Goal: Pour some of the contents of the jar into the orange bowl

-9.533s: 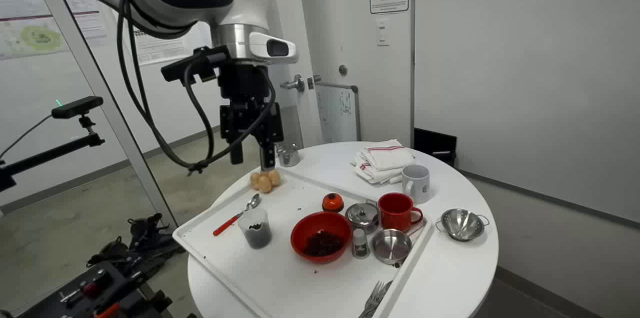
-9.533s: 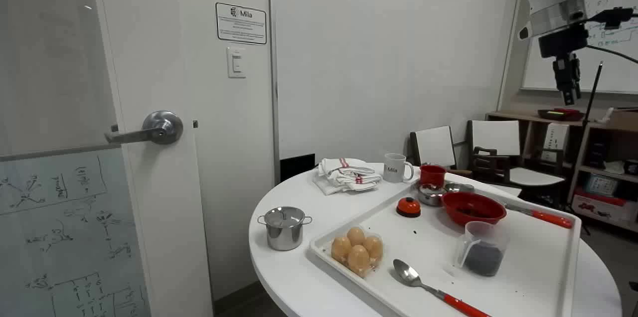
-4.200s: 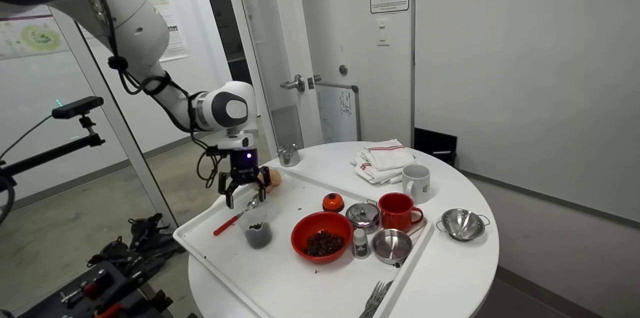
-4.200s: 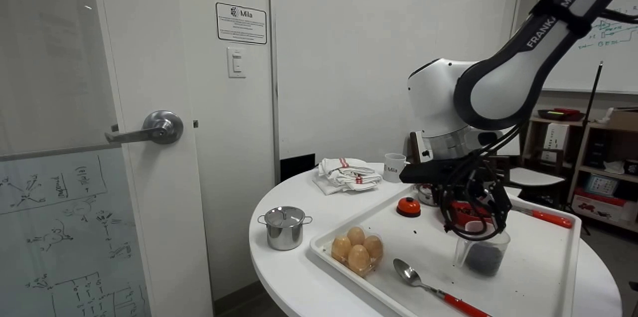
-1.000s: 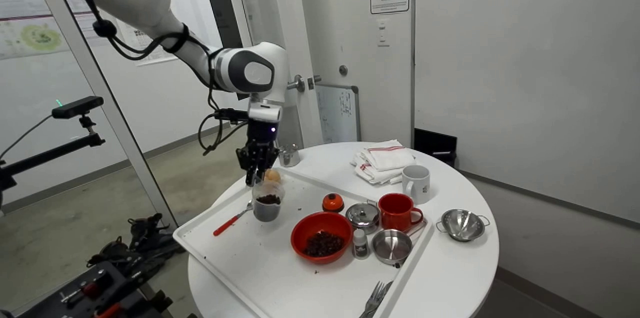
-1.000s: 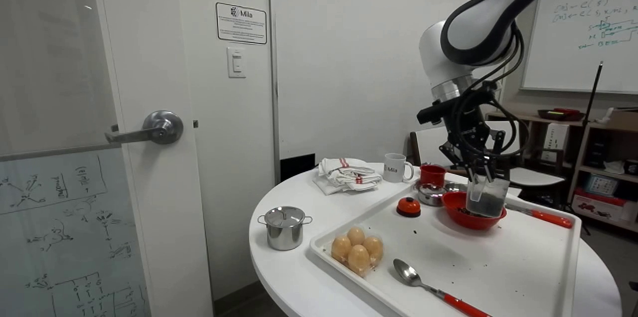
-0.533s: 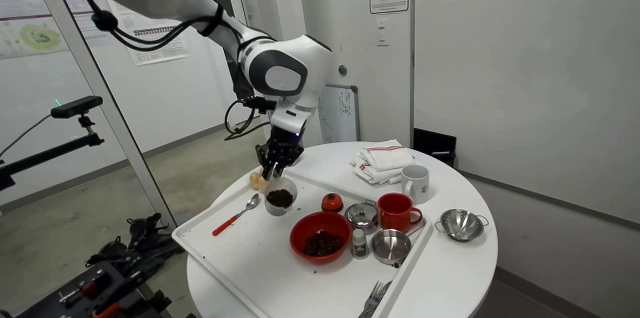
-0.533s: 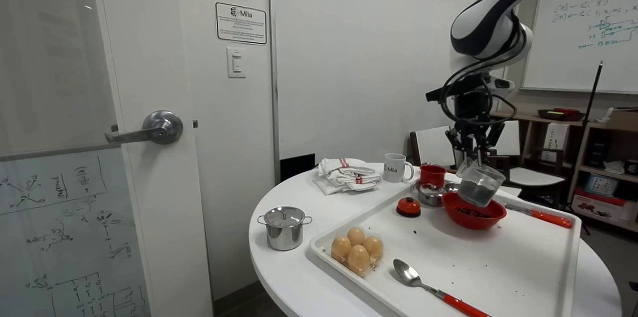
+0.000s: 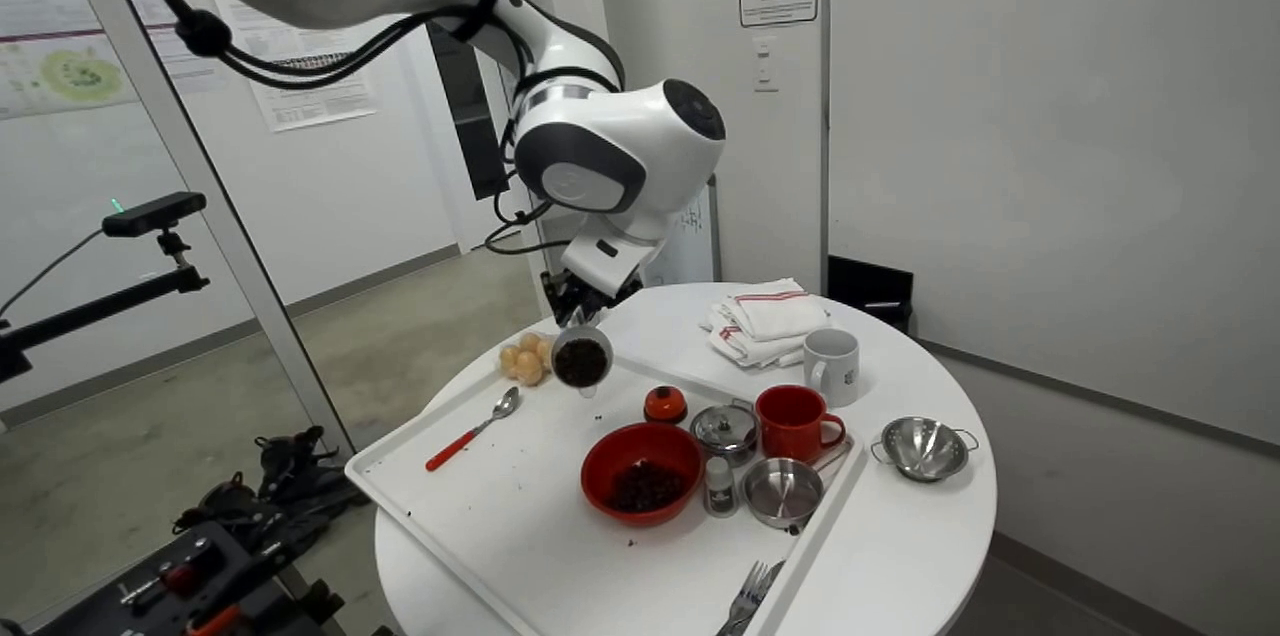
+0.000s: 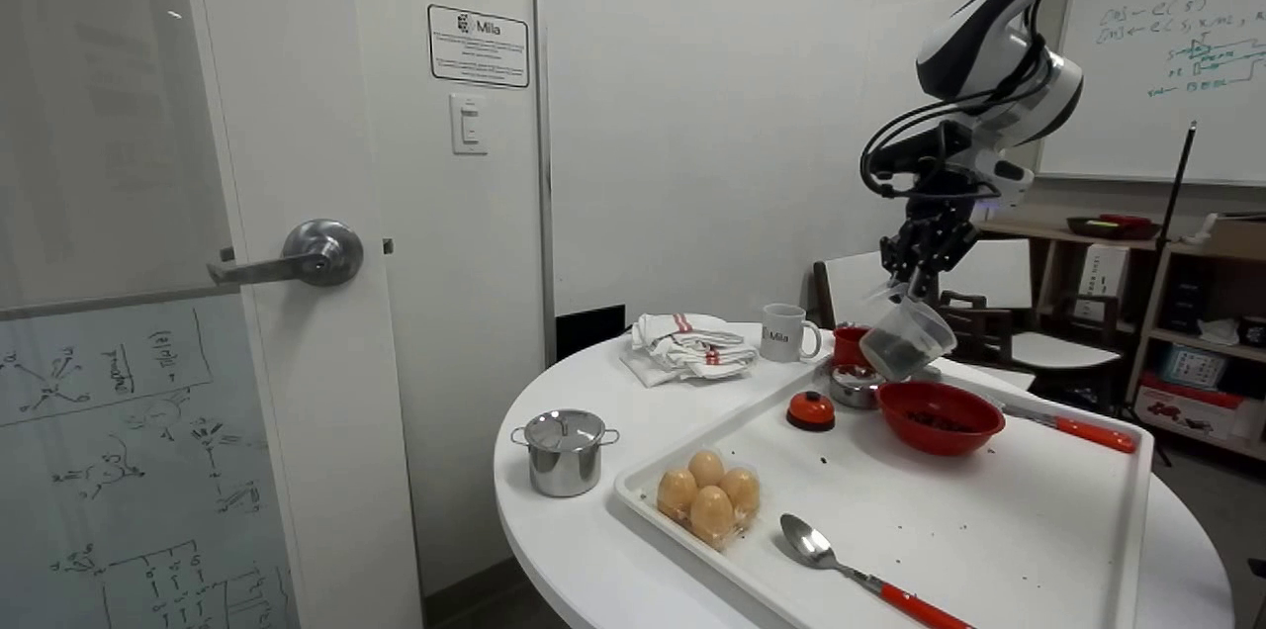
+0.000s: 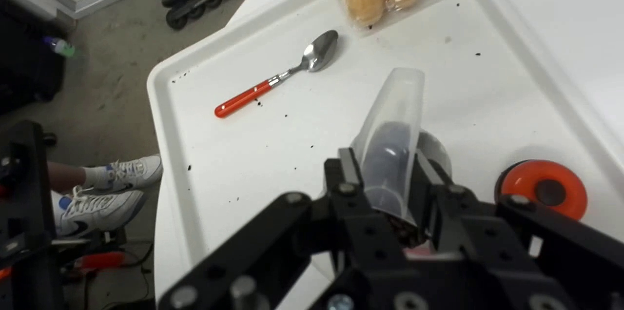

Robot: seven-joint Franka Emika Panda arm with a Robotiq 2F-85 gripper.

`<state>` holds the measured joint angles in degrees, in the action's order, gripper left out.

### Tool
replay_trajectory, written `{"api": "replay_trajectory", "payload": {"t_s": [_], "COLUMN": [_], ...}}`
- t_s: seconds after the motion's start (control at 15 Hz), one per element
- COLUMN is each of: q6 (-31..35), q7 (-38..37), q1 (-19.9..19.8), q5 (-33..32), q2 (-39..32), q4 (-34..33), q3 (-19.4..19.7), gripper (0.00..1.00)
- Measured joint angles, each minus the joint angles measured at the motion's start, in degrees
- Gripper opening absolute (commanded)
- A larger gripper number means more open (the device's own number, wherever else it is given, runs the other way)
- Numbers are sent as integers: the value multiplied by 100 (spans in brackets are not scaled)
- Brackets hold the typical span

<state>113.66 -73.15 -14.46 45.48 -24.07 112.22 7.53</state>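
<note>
Above the tray, gripper holds tilted jar

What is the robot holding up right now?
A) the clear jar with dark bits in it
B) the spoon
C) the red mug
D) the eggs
A: the gripper is closed on the handle of the clear jar, which hangs tipped in the air with dark bits inside.
</note>
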Motion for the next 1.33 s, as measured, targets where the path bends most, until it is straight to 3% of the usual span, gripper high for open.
{"api": "replay_trajectory", "payload": {"t_s": [0.33,1.33], "q6": [-41,-1108], "q7": [954,3318], "q1": [-211,-582], "q5": [782,1920], "q2": [33,156], "q4": [203,873], "q3": [260,842], "gripper": [9,9]}}
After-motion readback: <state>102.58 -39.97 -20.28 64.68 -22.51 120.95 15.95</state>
